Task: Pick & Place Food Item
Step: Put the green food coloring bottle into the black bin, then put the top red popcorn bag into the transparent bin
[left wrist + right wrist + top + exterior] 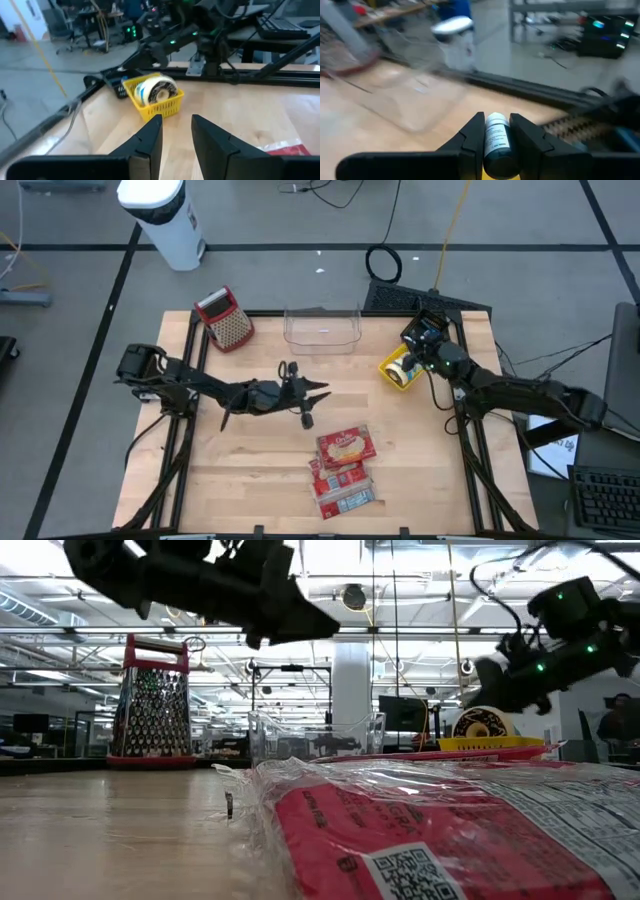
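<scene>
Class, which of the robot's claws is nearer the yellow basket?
Right. The right claw hovers at the yellow basket, gripping a small bottle; the left claw is mid-table, apart from it.

A: Any lettering legible?
B: Barely. Red snack packet, just beyond left gripper fingertips: white brand script, unreadable.
A: Close packet?
B: Red wrapper: QR code, small white print, illegible.
A: Bottle between right gripper fingers?
B: White label, print too blurred.
</scene>
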{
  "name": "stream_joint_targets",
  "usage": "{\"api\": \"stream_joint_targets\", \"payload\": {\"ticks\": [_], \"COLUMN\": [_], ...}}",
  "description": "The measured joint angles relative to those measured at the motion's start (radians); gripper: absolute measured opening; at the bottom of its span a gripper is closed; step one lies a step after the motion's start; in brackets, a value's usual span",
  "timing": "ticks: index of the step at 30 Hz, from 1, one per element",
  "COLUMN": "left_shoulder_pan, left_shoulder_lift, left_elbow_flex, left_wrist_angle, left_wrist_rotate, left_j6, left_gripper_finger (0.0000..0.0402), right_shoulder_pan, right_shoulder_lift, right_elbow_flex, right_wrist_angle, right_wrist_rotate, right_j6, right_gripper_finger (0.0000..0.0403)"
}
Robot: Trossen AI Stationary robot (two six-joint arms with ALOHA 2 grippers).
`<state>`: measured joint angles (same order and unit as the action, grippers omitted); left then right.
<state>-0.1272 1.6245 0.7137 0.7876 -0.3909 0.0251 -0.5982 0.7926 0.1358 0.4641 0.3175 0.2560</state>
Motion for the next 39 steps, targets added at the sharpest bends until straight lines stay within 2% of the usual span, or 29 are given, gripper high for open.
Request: {"api": "stream_joint_targets", "payload": {"ticks": [6, 13, 26, 29, 32, 35, 39], "left_shoulder_pan": [0.01, 0.009, 0.01, 0.01, 0.007, -0.002, -0.026], "left_shoulder_lift": [-0.001, -0.001, -0.001, -0.001, -0.001, -0.001, -0.001], "left_elbow_flex": [-0.009, -0.009, -0.008, -0.008, -0.008, -0.008, -0.007], "left_wrist_angle": [-0.006, -0.008, -0.015, -0.015, -0.014, -0.015, -0.037], "left_wrist_rotate": [-0.001, 0.001, 0.0, 0.0, 0.0, 0.025, 0.177], "left_j6": [-0.037, -0.034, -0.031, -0.032, -0.034, -0.036, -0.005], "left_gripper_finger": [0.0103, 0.0104, 0.0104, 0.0104, 0.0104, 0.0104, 0.0104], "right_shoulder_pan": [-0.072, -0.123, -0.131, -0.131, -0.124, -0.101, -0.032], "right_shoulder_lift": [-0.001, 0.006, 0.006, 0.006, 0.006, 0.006, 0.005], "right_elbow_flex": [-0.014, -0.014, -0.014, -0.014, -0.014, -0.014, -0.014], "right_wrist_angle": [-0.084, -0.099, -0.088, -0.042, 0.051, 0.16, 0.291], "right_wrist_rotate": [0.125, 0.126, 0.12, 0.019, -0.15, -0.366, -0.71], "right_j6": [-0.022, -0.037, -0.031, -0.038, -0.04, -0.04, -0.075], "right_gripper_finger": [0.0064, 0.0078, 0.017, 0.0184, 0.0189, 0.0187, 0.0184]}}
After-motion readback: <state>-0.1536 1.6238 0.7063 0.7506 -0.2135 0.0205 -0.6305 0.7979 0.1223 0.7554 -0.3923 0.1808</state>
